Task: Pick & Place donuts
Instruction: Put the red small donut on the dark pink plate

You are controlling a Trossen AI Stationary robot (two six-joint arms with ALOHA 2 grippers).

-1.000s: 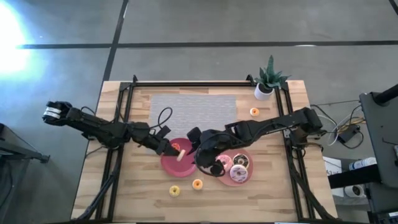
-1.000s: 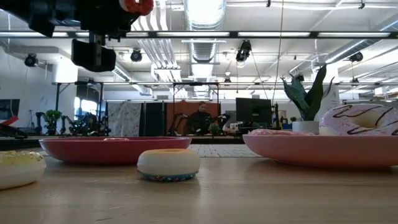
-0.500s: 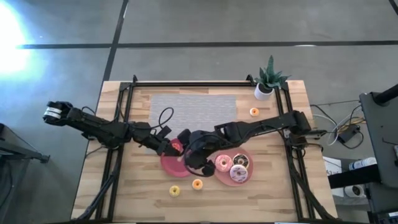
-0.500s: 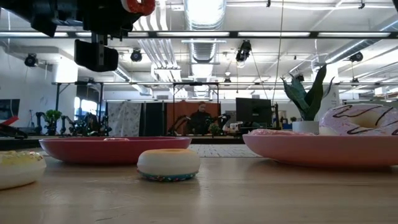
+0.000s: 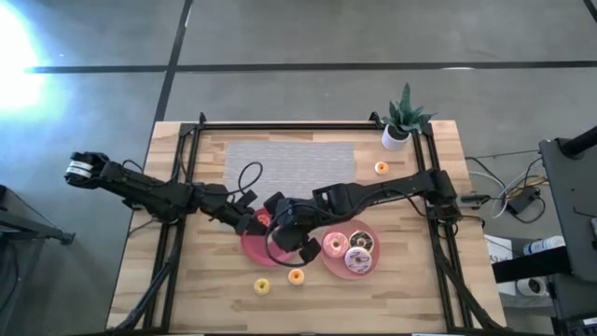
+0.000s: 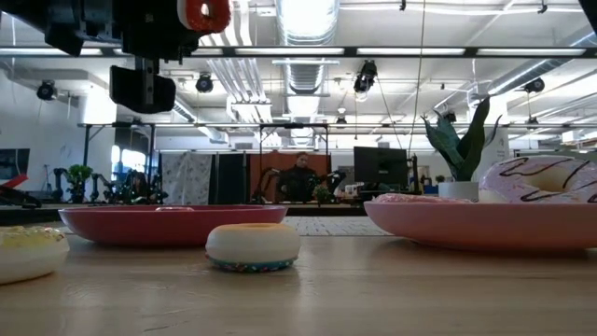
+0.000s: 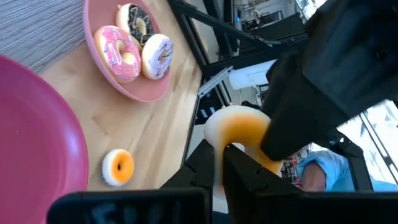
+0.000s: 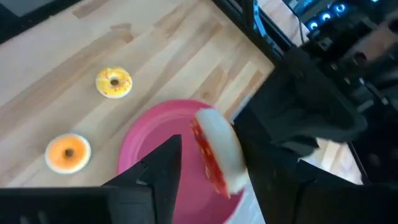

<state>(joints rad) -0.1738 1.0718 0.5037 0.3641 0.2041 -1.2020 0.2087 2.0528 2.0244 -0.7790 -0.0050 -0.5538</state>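
from above, both arms are meeting over the dark pink plate (image 5: 254, 245) near the worktop's (image 5: 410, 280) front. the left pincer (image 5: 254, 222) is hanging at that plate's back rim, and the right pincer (image 5: 284, 235) is crowding over its right side. the wrist views are showing what is being carried: the left pincer (image 7: 219, 163) is pinching a red-and-white donut (image 8: 217, 152) on edge above the plate (image 8: 149, 140), and the right pincer is open around it. three large donuts (image 5: 347, 248) are sitting on the lighter pink plate (image 5: 368, 266) to the right. a yellow mini donut (image 5: 262, 286) and an orange mini donut (image 5: 297, 276) are lying on the wood in front, and another orange one (image 5: 381, 168) is sitting near the potted plant (image 5: 402, 117).
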